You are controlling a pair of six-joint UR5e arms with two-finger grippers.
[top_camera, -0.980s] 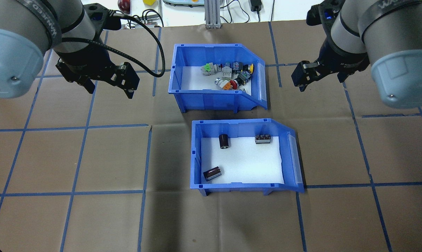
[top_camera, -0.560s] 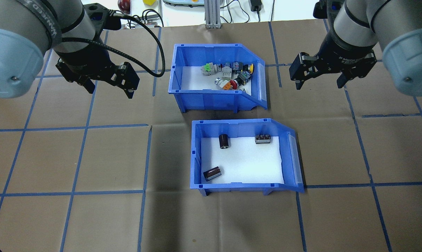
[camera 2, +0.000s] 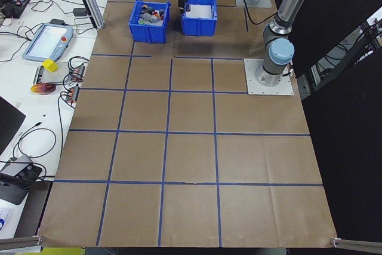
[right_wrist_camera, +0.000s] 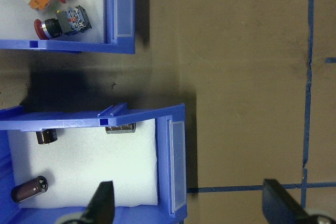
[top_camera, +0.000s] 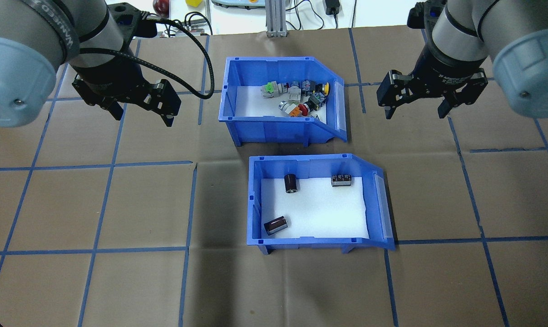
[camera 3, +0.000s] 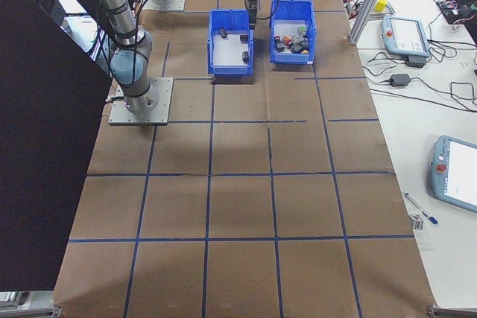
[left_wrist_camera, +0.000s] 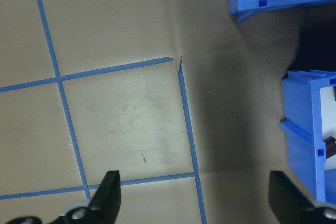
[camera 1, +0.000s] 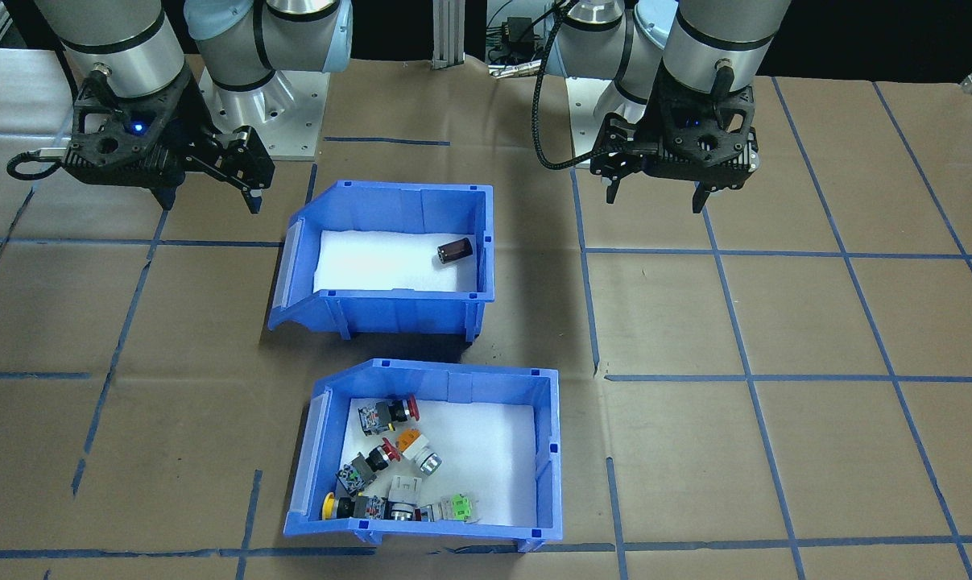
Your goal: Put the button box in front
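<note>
- I have the button box (top_camera: 280, 102) sitting toward the table's far edge from the robot's base, with the capacitor bin (top_camera: 317, 202) directly between it and the near edge; the two bins are just apart.
- Both grippers hang in the air with nothing in them: the left gripper (top_camera: 140, 106) has its jaws spread wide well to the left of the button box, the right gripper (top_camera: 414, 102) likewise spread, just beyond the box's sloped open end.
- My first worry is grabbing the wrong bin (they are identical blue shells, only the contents differ).
- If I pinch the low sloped lip, I judge the box may tip and the loose push-buttons (top_camera: 298, 97) slide out.
- Dragging it straight toward the robot would ram the capacitor bin; I would have to clear that path or go around.
- A one-wall grasp could let the box swing and clip the neighbour's rim.
</note>
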